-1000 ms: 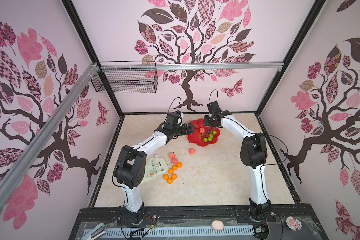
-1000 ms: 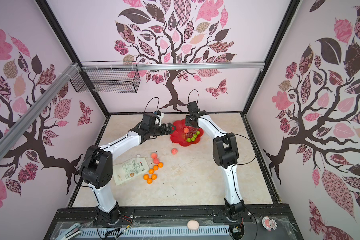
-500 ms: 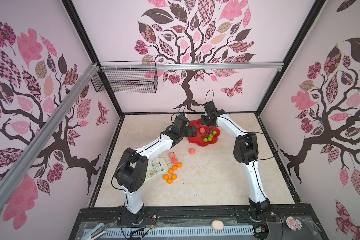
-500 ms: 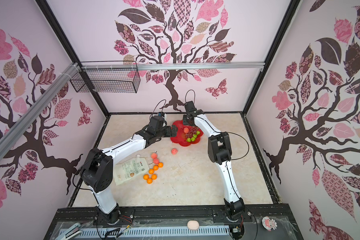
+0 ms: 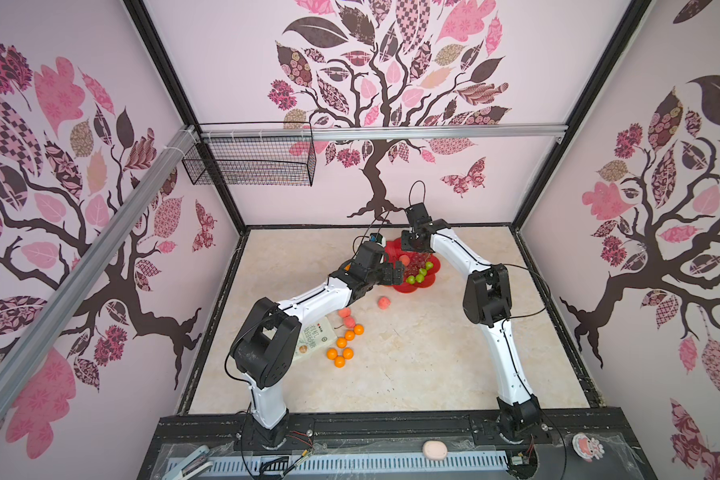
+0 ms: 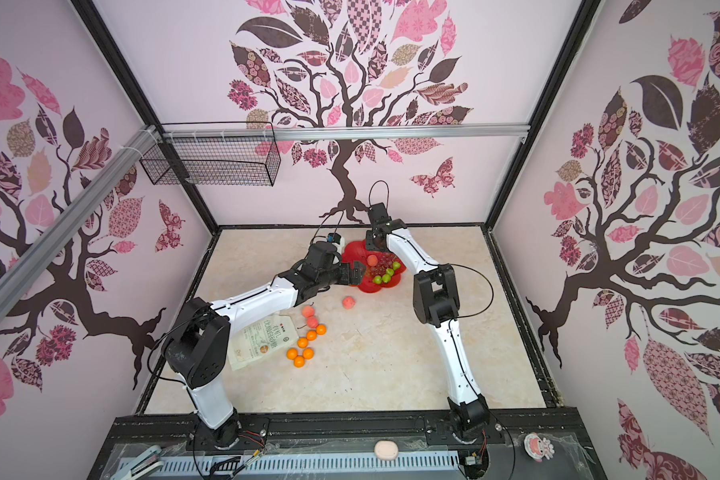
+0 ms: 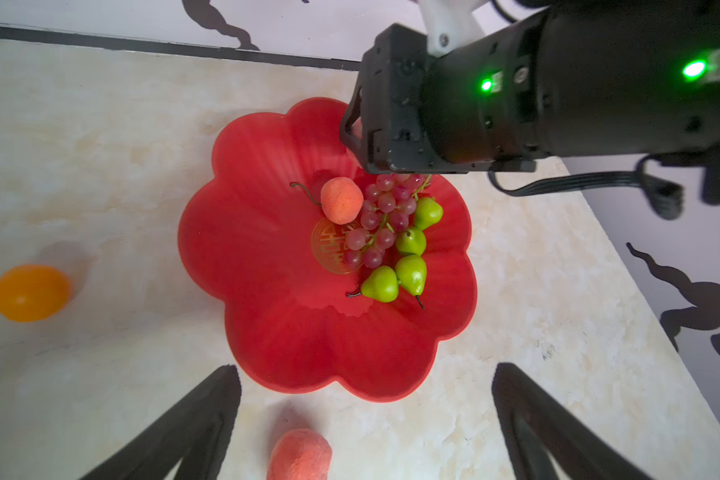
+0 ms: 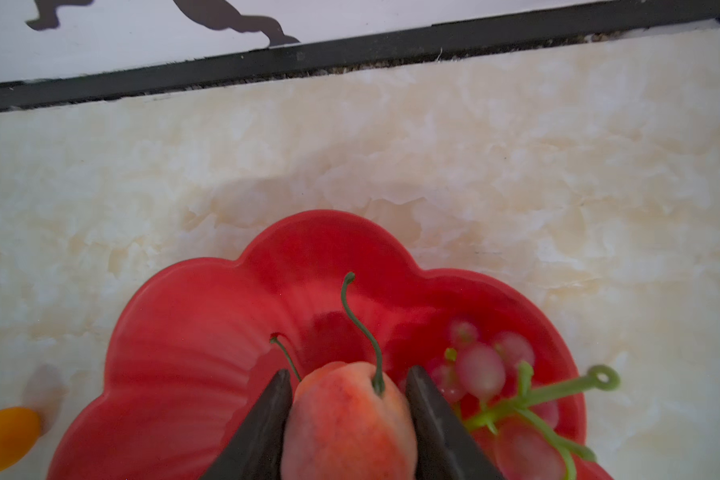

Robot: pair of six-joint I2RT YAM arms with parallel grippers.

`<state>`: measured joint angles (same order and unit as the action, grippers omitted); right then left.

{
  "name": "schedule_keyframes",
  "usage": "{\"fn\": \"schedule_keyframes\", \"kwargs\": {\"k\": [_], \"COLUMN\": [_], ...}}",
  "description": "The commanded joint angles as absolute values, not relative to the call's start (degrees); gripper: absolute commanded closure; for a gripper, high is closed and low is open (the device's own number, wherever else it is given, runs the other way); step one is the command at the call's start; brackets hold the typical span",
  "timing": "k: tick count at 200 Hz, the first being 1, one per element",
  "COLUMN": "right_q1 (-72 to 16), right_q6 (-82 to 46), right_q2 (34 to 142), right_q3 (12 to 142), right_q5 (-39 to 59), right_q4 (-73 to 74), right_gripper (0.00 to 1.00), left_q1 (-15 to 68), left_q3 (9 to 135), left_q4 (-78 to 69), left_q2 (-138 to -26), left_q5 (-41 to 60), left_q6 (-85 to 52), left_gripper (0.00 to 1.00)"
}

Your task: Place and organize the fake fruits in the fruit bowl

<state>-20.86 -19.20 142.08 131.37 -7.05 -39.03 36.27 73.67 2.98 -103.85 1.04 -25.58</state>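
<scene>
Item: peach [image 8: 346, 428], pink-orange with a curved green stem, pinched in my right gripper [image 8: 348, 372] above the red scalloped bowl [image 8: 200, 324]. My left gripper [image 7: 366, 369] is spread near its rim, with bare tabletop [image 8: 516, 145] beyond.

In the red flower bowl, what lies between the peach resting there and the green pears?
The grape bunch lies between the peach and the green pears; the left wrist view shows this clearly.

Your left gripper [image 7: 366, 369] stands wide open, arm stretched forward; your right gripper [image 8: 348, 371] is clamped on a peach [image 8: 350, 428].
</scene>
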Motion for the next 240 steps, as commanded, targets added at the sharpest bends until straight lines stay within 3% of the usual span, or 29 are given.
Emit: {"fn": "schedule_keyframes", "kwargs": {"k": [1, 22, 140, 178, 215, 240], "right_q1": [-20.65, -20.65, -20.65, -21.55, -23.94, -25.96], "right_q6": [-18.56, -18.62, -18.37, -18.07, -18.55, -19.42], "right_q2": [145.09, 145.46, 142.36, 136.58, 128.74, 124.53], "right_q3": [133.75, 134.05, 136.6, 134.32, 124.35, 118.2], "right_q5": [-8.27, -8.27, -8.2, -9.7, -10.83, -10.85], "right_q4": [-41.47, -41.88, -42.98, -42.23, -37.44, -35.44], "right_gripper": [0.54, 0.52, 0.45, 0.44, 0.43, 0.44], "left_q1": [36.26, 36.3, 35.83, 32.69, 28.15, 26.08], "left_q3": [70.85, 69.92, 68.71, 70.11, 73.72, 76.52], "left_q4": [-2.01, -4.2, -5.26, -1.6, 4.57, 12.2], "left_q2": [-102.14, -101.93, -98.98, -97.93, -98.68, -99.45], "left_q5": [4.07, 8.48, 9.09, 19.5, 35.83, 41.05], "left_q6": [-25.45, -22.49, -15.76, -11.22, -6.05, -0.1], "left_gripper": [0.01, 0.01, 0.01, 0.02, 0.02, 0.02]}}
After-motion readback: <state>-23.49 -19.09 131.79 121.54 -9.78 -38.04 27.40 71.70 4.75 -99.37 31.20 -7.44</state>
